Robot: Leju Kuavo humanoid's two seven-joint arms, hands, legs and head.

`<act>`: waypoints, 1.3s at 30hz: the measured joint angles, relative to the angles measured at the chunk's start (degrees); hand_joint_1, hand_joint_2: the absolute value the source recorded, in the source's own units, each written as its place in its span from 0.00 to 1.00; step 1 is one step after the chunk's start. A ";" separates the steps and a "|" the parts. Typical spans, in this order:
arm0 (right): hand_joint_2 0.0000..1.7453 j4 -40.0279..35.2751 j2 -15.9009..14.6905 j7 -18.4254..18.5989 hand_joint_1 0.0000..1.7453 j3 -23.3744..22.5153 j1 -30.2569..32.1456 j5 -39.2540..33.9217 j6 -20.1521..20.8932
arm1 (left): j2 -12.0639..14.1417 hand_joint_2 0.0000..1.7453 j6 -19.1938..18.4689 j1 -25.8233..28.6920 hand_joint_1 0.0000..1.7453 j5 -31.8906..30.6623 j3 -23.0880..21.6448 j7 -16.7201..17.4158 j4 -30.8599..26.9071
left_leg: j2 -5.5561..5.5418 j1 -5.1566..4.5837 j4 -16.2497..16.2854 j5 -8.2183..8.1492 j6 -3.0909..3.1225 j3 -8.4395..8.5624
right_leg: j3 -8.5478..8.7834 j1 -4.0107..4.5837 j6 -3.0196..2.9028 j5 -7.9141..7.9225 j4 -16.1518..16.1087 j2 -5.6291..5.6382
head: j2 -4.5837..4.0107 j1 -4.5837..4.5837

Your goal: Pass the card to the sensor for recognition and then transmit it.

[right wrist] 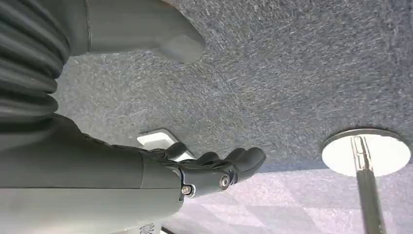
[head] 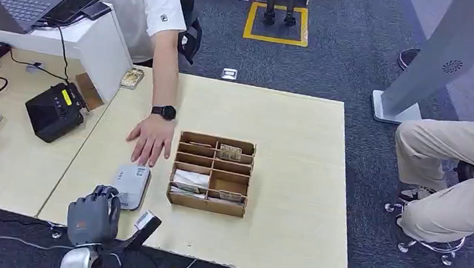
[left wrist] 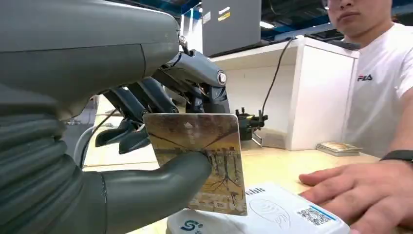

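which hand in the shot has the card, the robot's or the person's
The robot's left hand pinches the card upright over the white sensor; the person's hand lies flat, empty.

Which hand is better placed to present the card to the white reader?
Left. The left hand already holds the brown printed card just above the white flat sensor.

Left hand (left wrist: pixel 160 146) pinches with thumb against fingers (left wrist: pixel 127 131); right hand (right wrist: pixel 204 168) hangs, fingers apart.

Before you: a pale wooden table (head: pixel 296 180) bearing a white sensor (head: pixel 130 186), a compartmented wooden box (head: pixel 211 172), a card stack (head: pixel 132 78), and a person's hand (head: pixel 152 140).
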 joint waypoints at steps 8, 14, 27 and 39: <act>1.00 0.02 0.00 0.07 0.00 0.00 0.00 0.02 0.00 | 0.79 1.00 0.04 -0.06 1.00 -0.35 -1.07 0.86 1.12 | 0.00 0.00 0.00 0.00 0.00 0.03 | 0.02 0.00 0.00 0.00 0.00 -0.01 | 0.00 0.00; 1.00 0.02 0.00 0.31 0.00 0.00 0.00 0.35 0.00 | 2.07 1.00 0.17 -0.70 1.00 -0.89 -3.23 3.43 3.01 | 0.00 0.00 0.00 0.00 0.00 0.05 | 0.05 0.00 0.00 0.00 0.00 -0.01 | 0.00 0.00; 1.00 0.07 0.00 -0.04 0.00 0.00 -0.02 2.43 0.00 | 4.24 1.00 0.17 -5.97 1.00 -0.44 -4.44 7.02 10.03 | -0.03 0.00 -0.02 0.01 -0.01 0.17 | 0.18 0.00 -0.03 0.02 0.02 -0.06 | 0.00 0.00; 1.00 0.07 0.00 -0.24 0.00 0.00 -0.03 3.10 -0.02 | 4.70 1.00 0.18 -9.04 1.00 0.11 -4.31 5.53 12.44 | -0.03 0.00 -0.02 0.02 -0.01 0.20 | 0.23 0.00 -0.03 0.02 0.02 -0.06 | 0.00 0.00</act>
